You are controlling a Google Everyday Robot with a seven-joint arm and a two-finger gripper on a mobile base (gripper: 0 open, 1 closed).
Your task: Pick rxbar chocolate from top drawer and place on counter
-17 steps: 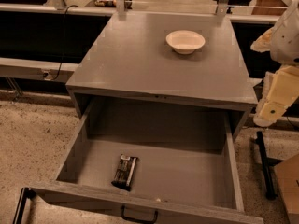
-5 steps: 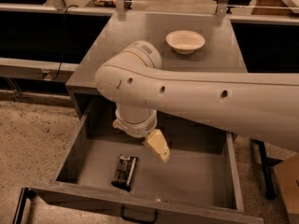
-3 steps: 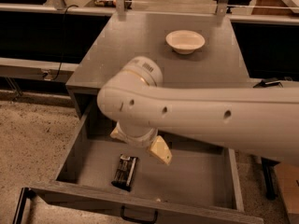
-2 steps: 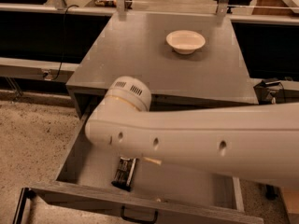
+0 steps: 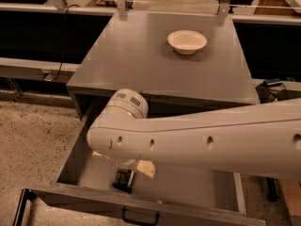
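The rxbar chocolate (image 5: 123,181), a dark flat bar, lies on the floor of the open top drawer (image 5: 188,185) near its front left. My gripper (image 5: 122,167) hangs from the big white arm (image 5: 202,138) down into the drawer, right above the bar. Its pale fingers (image 5: 146,169) stand spread to either side of the bar, open, not closed on it. The arm hides the far part of the bar and much of the drawer. The grey counter (image 5: 136,55) lies above and behind.
A white bowl (image 5: 187,41) sits on the counter at the back right. The drawer's front panel with its dark handle (image 5: 140,218) is at the bottom edge. Speckled floor (image 5: 33,140) lies to the left, dark shelving behind.
The arm has swung in from the right and lowered across the drawer. The gripper has come down into the drawer over the bar. The bar and bowl have not moved.
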